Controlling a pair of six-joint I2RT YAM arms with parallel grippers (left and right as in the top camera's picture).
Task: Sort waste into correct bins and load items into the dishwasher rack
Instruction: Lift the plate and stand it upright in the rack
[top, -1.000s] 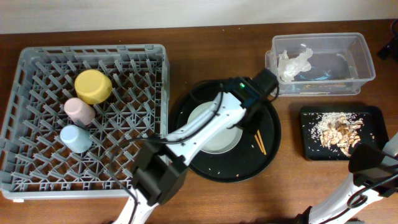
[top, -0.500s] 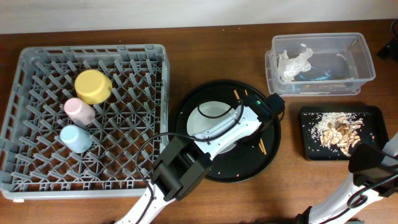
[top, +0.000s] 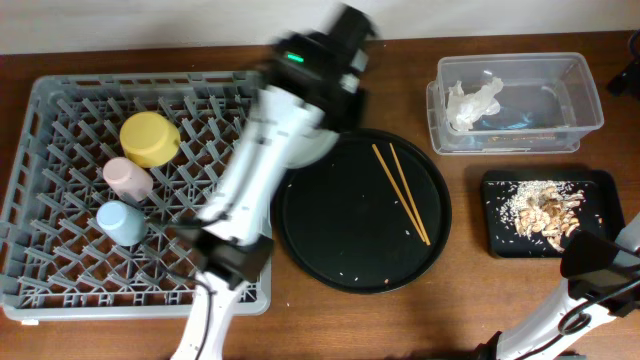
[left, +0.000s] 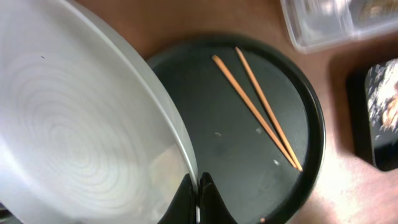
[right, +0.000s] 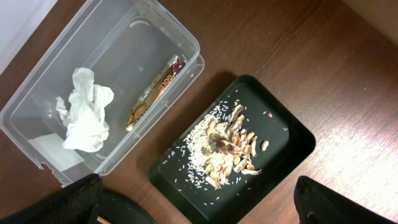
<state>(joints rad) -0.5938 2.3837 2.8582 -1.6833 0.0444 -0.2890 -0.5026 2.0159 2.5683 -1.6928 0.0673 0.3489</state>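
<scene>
Only the left wrist view shows left jaws clamped on the plate (left: 74, 124) rim; right jaws stand open.

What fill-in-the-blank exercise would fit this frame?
The left pincer is shut on the rim of the ____.
The chopsticks lie on the round black ____.
The napkin lies inside the clear ____.
Missing words: plate; tray; tub.
</scene>
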